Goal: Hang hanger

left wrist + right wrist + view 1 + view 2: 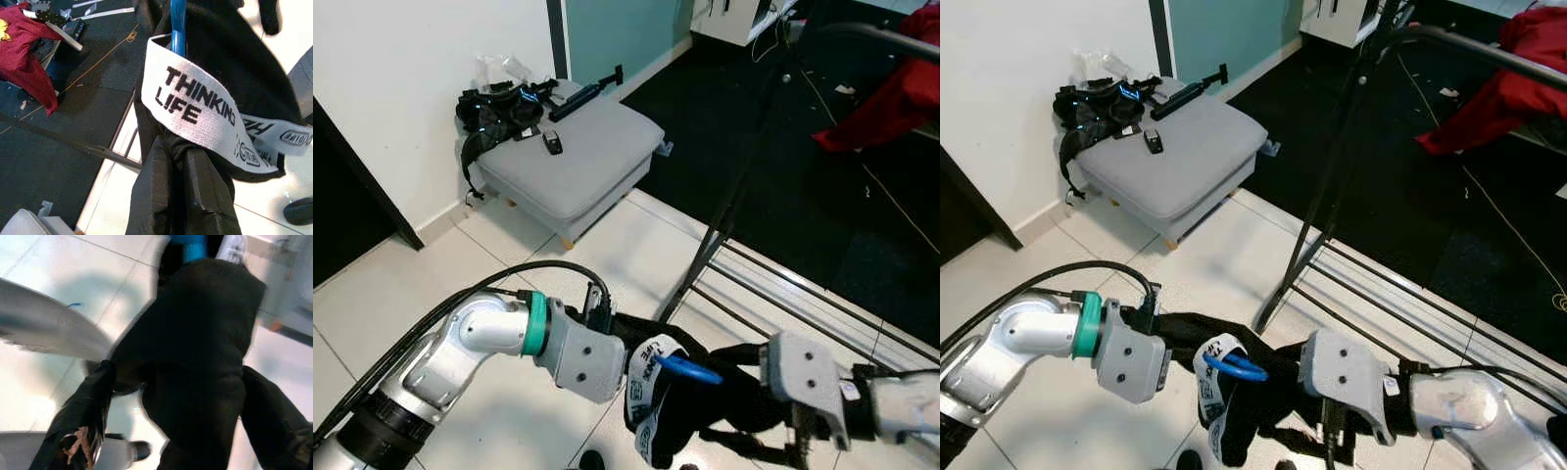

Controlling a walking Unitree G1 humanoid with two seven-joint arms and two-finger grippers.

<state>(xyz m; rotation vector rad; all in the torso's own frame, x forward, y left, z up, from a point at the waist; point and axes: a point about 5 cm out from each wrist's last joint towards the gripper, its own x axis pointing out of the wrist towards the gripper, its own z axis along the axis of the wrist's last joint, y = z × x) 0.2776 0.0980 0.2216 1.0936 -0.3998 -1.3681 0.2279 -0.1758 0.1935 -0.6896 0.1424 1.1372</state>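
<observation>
left gripper is pinching the black garment (705,401) low in frame, right gripper is open around it; blue hanger (688,369) between them, rail (886,39) waiting upper right.

left gripper (188,196) fingers are pressing into cloth, right gripper (171,431) fingers stand apart around it.

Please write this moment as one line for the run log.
left pincer: shut on black garment | right pincer: open around garment | blue hanger: in waistband | rack: ahead, not hung

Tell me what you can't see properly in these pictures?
- Blue hanger: mostly wrapped in the black garment, so its shape and hook are hidden.
- Right gripper: the right wrist view is blurred.
- Left gripper: fingertips buried in cloth in the left wrist view.
- Band: its lettering folds out of sight.
- Red cloth: cut off by the edge.
</observation>
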